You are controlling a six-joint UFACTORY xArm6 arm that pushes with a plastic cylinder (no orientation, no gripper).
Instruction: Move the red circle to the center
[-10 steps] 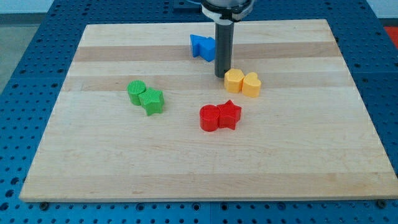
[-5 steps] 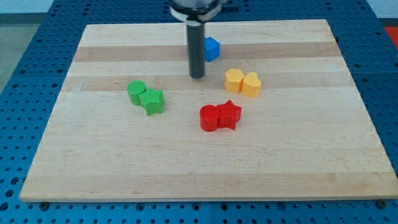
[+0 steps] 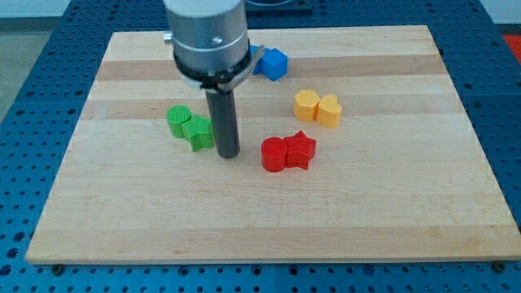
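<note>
Tip (image 3: 229,154) left of red circle (image 3: 274,154), round, touching red star (image 3: 300,150)

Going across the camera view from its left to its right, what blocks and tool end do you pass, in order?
Green circle → green star → my tip, just right of the green star → red circle → red star → yellow block → yellow heart. The blue blocks overlap this order and are left out.
</note>
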